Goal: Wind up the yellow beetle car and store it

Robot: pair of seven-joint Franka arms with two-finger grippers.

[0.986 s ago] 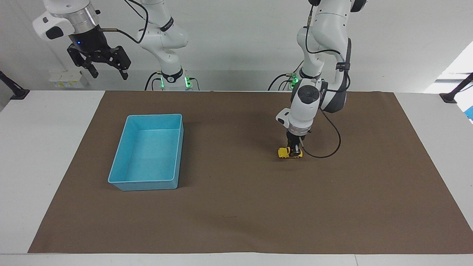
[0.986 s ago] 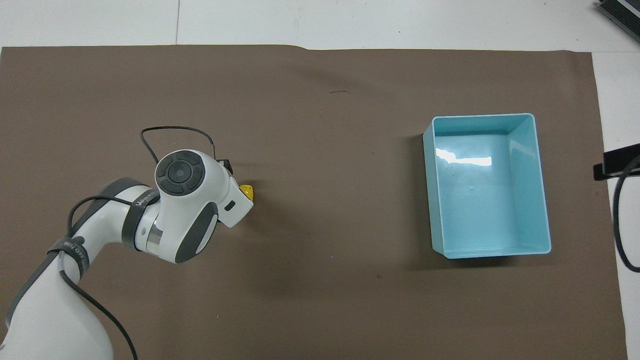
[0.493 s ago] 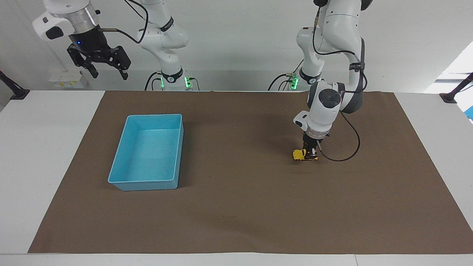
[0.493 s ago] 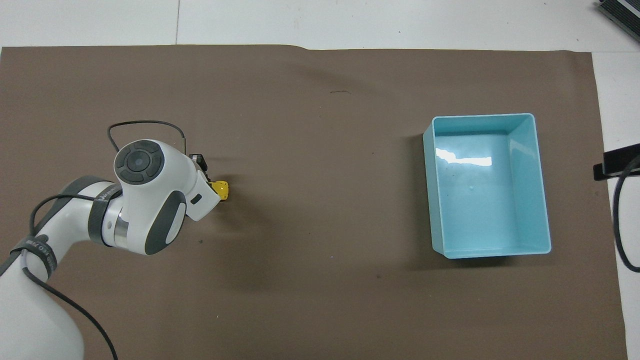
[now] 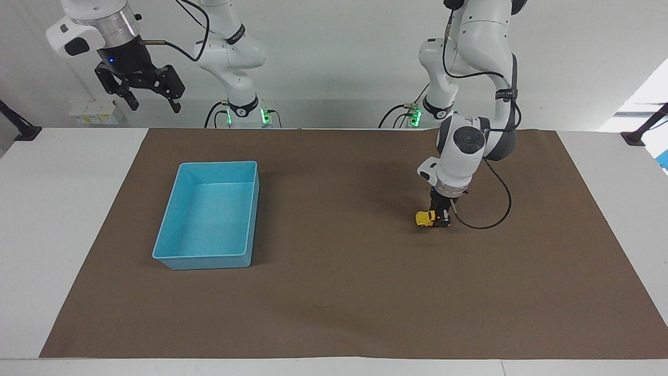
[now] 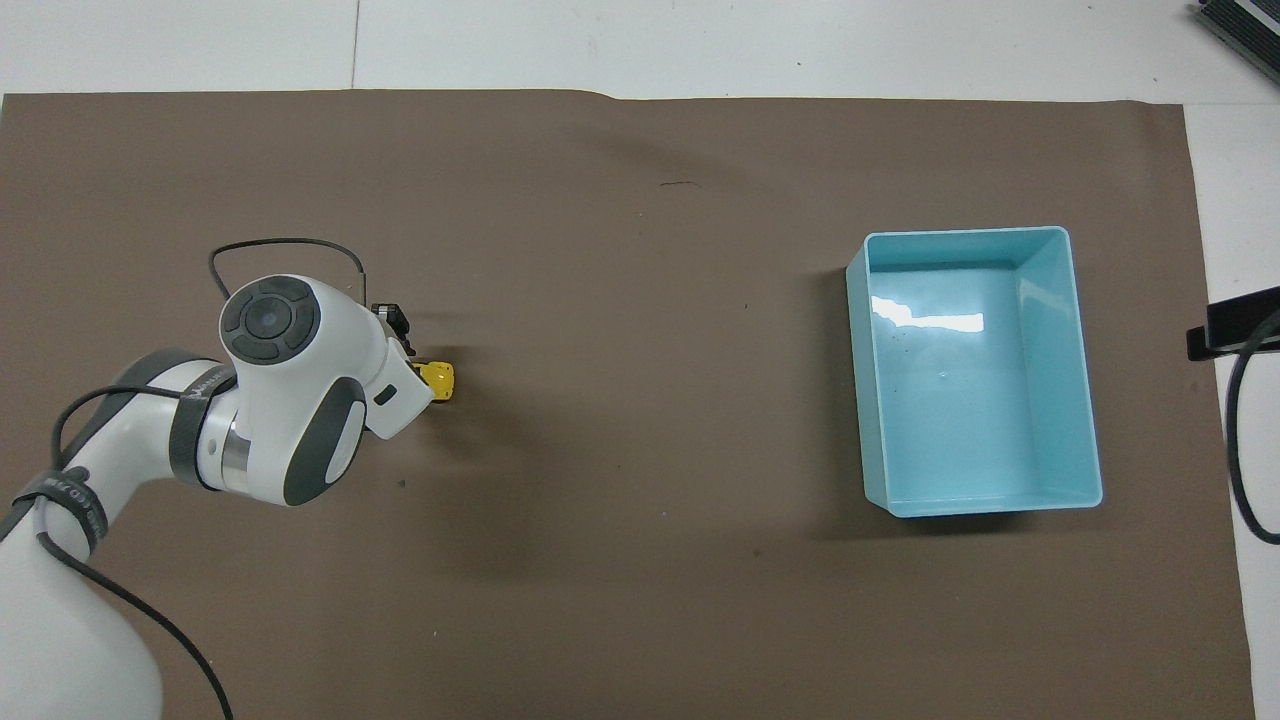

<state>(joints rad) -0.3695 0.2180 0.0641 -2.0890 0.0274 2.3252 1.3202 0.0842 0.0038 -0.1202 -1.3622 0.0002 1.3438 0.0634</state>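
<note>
Two ways this could go sideways: the left gripper point(image 5: 441, 215) is down at the tail of the yellow beetle car point(image 5: 426, 219) on the brown mat point(image 5: 334, 292), and there's no telling whether it's pinching the car or not. With a loose claw, a wound car would likely scoot off, missing the light blue tray point(image 5: 218, 163) at its 9 o'clock in the facing view. The right gripper point(image 5: 155, 104) waits wide open and empty, up at 11 o'clock.

White table under a brown mat, pale wall at the robots' end

A wide brown paper mat point(image 5: 334, 292) is lying flat across the white tabletop point(image 5: 62, 219), a plain pale grey wall point(image 5: 334, 57) is rising at the table's edge, and daylight is glaring in through a bright opening point(image 5: 644, 99).
</note>
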